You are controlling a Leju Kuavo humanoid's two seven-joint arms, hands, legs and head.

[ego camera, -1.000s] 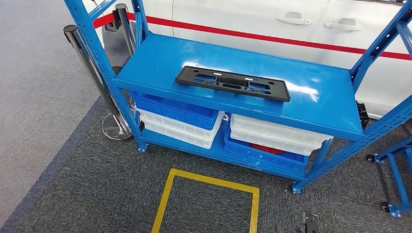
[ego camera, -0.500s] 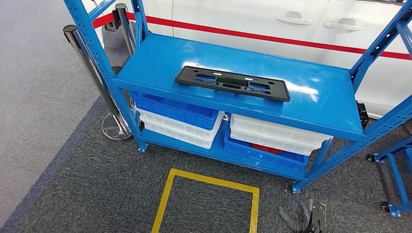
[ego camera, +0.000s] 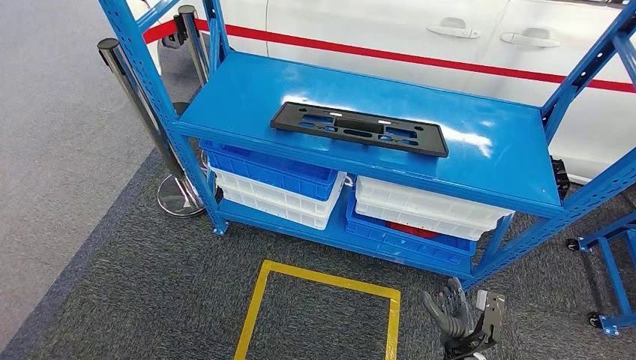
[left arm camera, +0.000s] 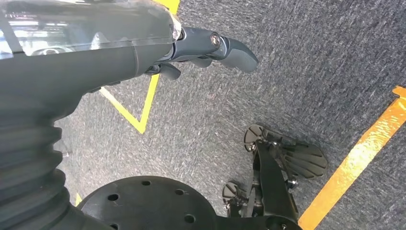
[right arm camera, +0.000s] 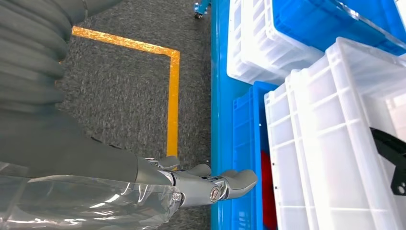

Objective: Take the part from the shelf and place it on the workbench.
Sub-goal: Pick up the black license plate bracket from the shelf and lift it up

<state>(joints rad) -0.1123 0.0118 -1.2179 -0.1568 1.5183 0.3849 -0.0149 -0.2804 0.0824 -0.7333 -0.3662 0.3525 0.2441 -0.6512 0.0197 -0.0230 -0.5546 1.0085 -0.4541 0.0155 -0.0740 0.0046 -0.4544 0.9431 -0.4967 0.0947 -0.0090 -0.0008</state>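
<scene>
A long black plastic part (ego camera: pixel 358 128) with several cut-outs lies flat on the top of the blue shelf (ego camera: pixel 487 161), near its front edge. My right hand (ego camera: pixel 450 313) rises at the bottom of the head view, low in front of the shelf's right leg, fingers spread and holding nothing. In the right wrist view the right hand (right arm camera: pixel 210 184) hangs beside the shelf's lower bins, and a black edge of another object (right arm camera: pixel 391 158) shows inside a white bin. My left hand (left arm camera: pixel 210 48) hangs over the carpet with fingers loosely extended, empty.
Blue and white bins (ego camera: pixel 281 184) fill the lower shelf levels. A yellow taped square (ego camera: pixel 319 315) marks the carpet in front. Chrome stanchion posts (ego camera: pixel 135 97) stand at the shelf's left; a white car is behind a red barrier belt. A blue cart frame (ego camera: pixel 611 277) stands at the right.
My right hand has risen into the head view from the bottom edge, toward the shelf's right front leg. The black part and shelf have not moved.
</scene>
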